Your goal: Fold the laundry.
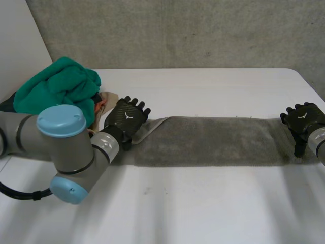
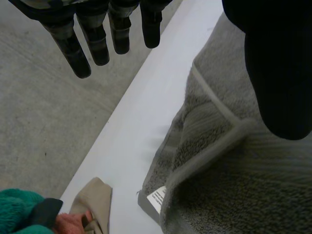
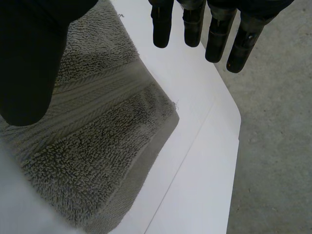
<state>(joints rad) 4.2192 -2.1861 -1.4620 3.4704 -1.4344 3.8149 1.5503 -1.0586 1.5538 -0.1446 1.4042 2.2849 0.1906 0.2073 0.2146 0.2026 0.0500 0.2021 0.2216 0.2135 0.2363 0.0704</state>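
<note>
Item 1: grey towel (image 1: 213,140). It is lying as one long, narrow strip across the white table (image 1: 203,203), running from one hand to the other. Its left end is tucking under the left hand, so the corners there are hidden in the head view. In the left wrist view, the towel (image 2: 234,185) is showing a folded hem and a small white label (image 2: 157,197), print unreadable.

Item 2: left hand (image 1: 127,118). It is moving above the towel's left end with its fingers (image 2: 92,34) straight and released, gripping nothing. The palm is not touching the towel.

Item 3: right hand (image 1: 303,119). It is sitting at the right end, its arm cut off by the frame. Its fingers (image 3: 195,19) are reaching straight past the towel's corner (image 3: 92,146), grasping nothing.

Item 4: green laundry pile (image 1: 58,89). It is lying at the far left, partly hidden behind the left arm, with a beige cloth (image 1: 107,99) beside it.
</note>
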